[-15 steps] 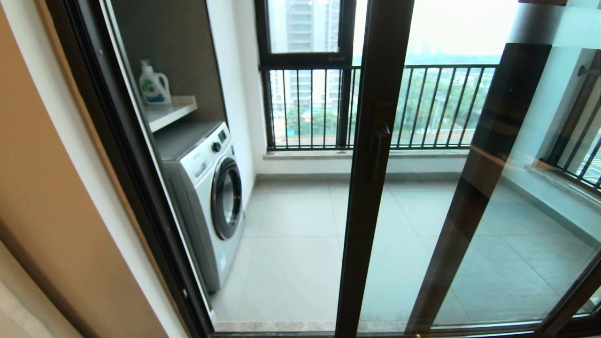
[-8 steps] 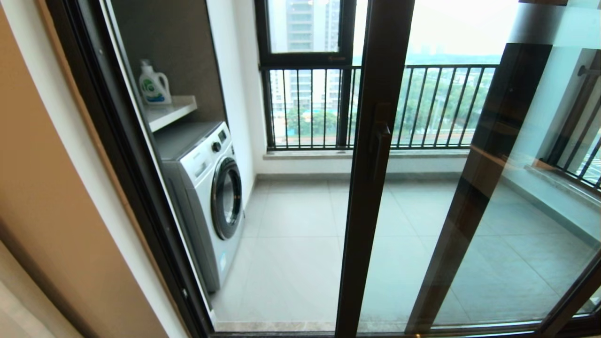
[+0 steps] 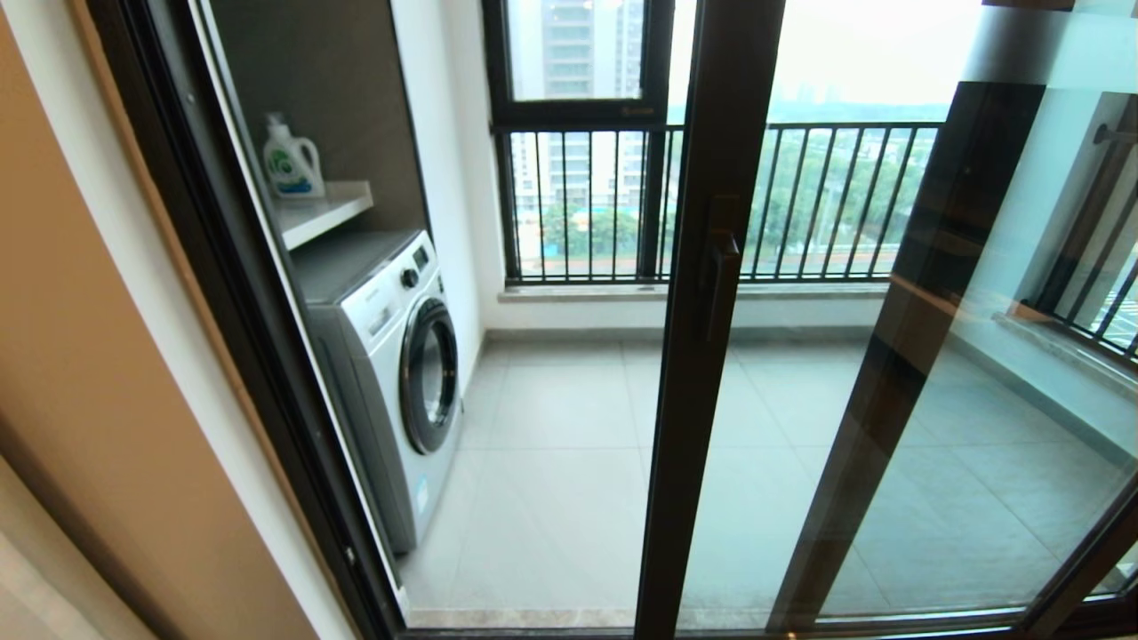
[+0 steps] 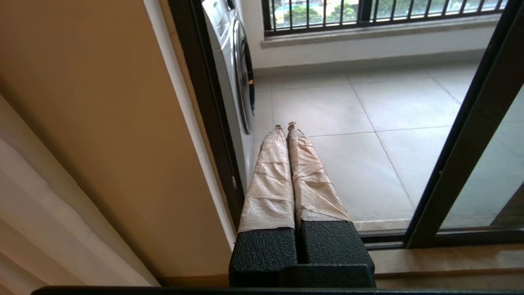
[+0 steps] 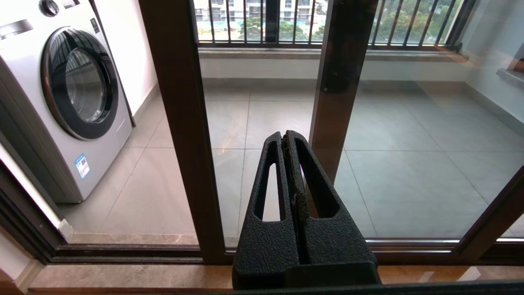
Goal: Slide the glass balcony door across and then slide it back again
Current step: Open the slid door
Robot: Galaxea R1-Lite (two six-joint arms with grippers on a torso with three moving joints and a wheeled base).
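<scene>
The glass balcony door (image 3: 702, 356) stands partly slid across, its handle (image 3: 722, 284) untouched, with a gap beside the washing machine (image 3: 391, 356). The left gripper (image 4: 285, 128) and right gripper (image 5: 285, 137) hang low, both clenched on nothing.

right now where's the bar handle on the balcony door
In the head view the dark bar handle sits on the glass balcony door's brown upright frame, just right of centre, level with the black railing behind it and right of the washing machine.
</scene>
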